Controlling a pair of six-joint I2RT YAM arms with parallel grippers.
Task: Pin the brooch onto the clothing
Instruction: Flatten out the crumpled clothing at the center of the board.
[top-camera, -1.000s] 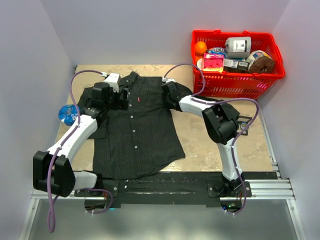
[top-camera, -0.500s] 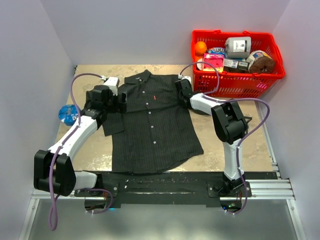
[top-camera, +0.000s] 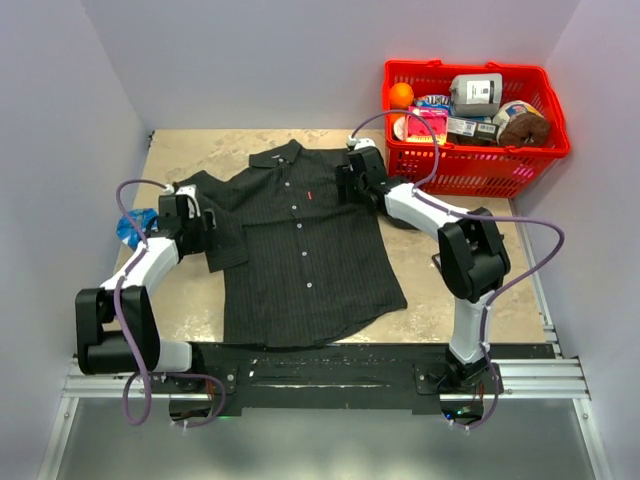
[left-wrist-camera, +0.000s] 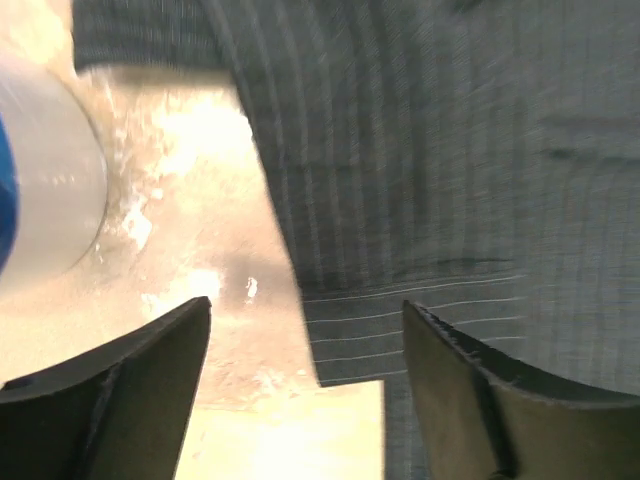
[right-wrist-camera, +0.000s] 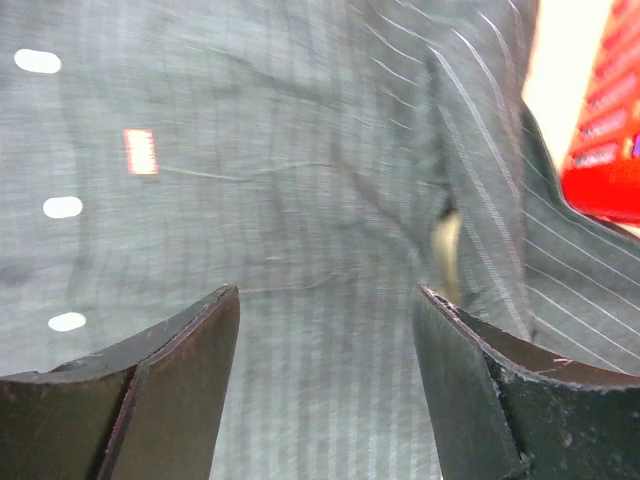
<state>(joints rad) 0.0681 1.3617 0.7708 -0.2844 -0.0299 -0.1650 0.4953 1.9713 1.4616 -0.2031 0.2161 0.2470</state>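
Note:
The clothing, a dark pinstriped shirt with pale buttons and a tiny red tag, lies spread flat on the table. Open and empty, my right gripper hovers over the shirt's shoulder near the red basket; its wrist view shows the gripper above striped cloth. At the shirt's left sleeve my left gripper is open too. In its wrist view the gripper straddles the sleeve cuff edge and bare table. A bulky blue and white package lies just left of it, partly cut off.
A red basket full of groceries stands at the back right, close behind my right arm; its wall shows in the right wrist view. Grey walls enclose the tan table on three sides.
The shirt slid right and spread out flat. My right gripper let go of the shoulder and opened. My left arm drew back left to the sleeve, its jaws narrowing a little.

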